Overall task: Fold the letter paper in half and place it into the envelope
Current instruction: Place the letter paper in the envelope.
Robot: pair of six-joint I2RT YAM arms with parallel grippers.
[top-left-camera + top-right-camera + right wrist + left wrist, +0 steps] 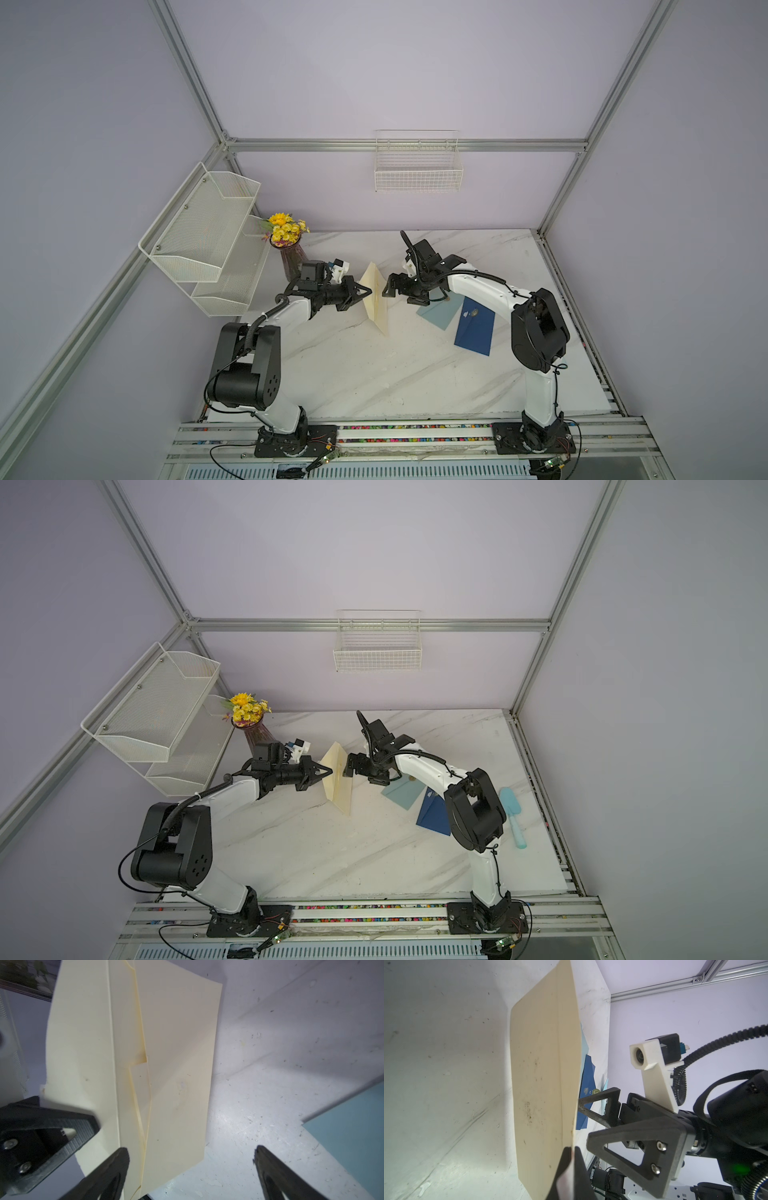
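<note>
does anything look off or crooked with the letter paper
Yes. The letter paper is half folded and held upright on edge by the shut left hand, not flat. In the right wrist view its layers do not line up: edges along the crease are stepped and offset. The left wrist view shows brownish smudges on it.

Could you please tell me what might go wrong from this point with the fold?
1. The left gripper pinches the letter paper only at its edge, so the upright sheet may slip or pivot.
2. In the right wrist view the paper's layers look misaligned, so the open right gripper might set a crooked crease if it closed here.
3. The right arm hangs over the envelope and may nudge it.
</note>
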